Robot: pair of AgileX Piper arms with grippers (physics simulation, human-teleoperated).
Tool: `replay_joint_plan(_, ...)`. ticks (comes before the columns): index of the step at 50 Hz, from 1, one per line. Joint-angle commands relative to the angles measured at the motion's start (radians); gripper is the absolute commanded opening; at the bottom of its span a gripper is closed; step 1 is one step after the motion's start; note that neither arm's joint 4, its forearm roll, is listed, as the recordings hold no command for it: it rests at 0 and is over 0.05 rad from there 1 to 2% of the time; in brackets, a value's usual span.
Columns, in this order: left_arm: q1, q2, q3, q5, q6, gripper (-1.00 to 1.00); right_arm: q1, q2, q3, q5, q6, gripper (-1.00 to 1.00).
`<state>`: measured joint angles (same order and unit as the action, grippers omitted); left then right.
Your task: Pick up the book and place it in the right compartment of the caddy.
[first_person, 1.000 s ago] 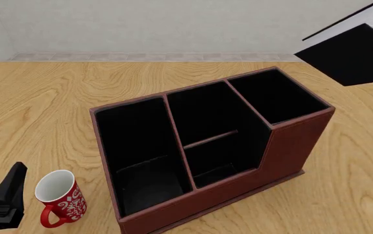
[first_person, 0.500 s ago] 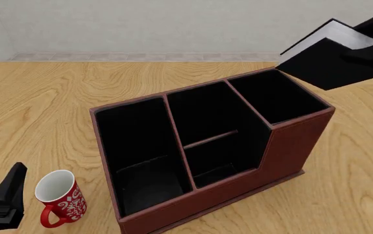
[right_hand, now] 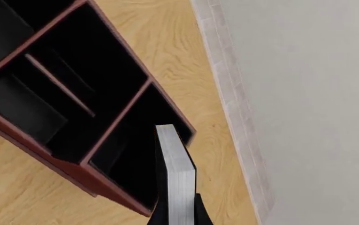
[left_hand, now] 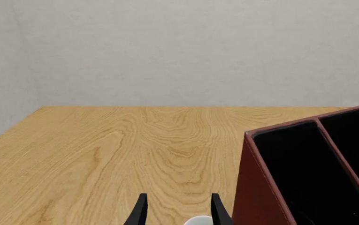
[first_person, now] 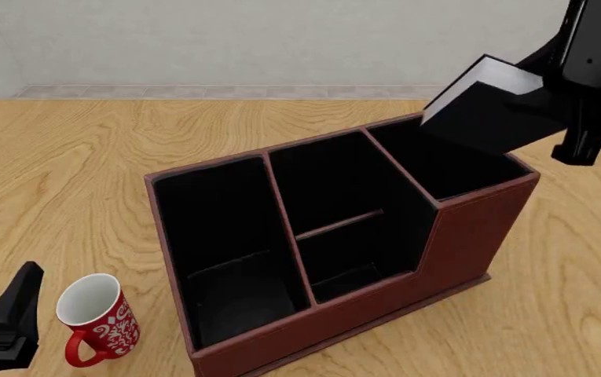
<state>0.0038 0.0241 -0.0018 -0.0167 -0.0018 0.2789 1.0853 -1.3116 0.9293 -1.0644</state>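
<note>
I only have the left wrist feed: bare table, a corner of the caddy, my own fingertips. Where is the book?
Observer: In the air. The right gripper holds the book tilted above the far right end of the caddy.
Operator: Lined up with the right compartment?
Observer: Roughly. In the right wrist view the book's edge points down over the right compartment, but it is not inside yet.
Operator: What is that white sliver between my fingers?
Observer: It is the rim of a red mug. The mug stands upright on the table just beside the open left gripper.
</note>
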Motion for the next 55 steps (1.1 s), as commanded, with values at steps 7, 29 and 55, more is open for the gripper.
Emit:
replay_joint_plan(7,0.000,0.000,0.000,0.000,0.000,1.00,0.010,0.045,0.018,-0.040,0.011,-1.00)
replay_joint_plan(29,0.000,-0.001,0.000,0.001,0.000,1.00,0.016,0.100,0.077,-0.109,0.020,-1.00)
replay_joint_plan(55,0.000,0.000,0.000,0.000,0.000,1.00,0.011,0.163,0.109,-0.168,0.016,-1.00)
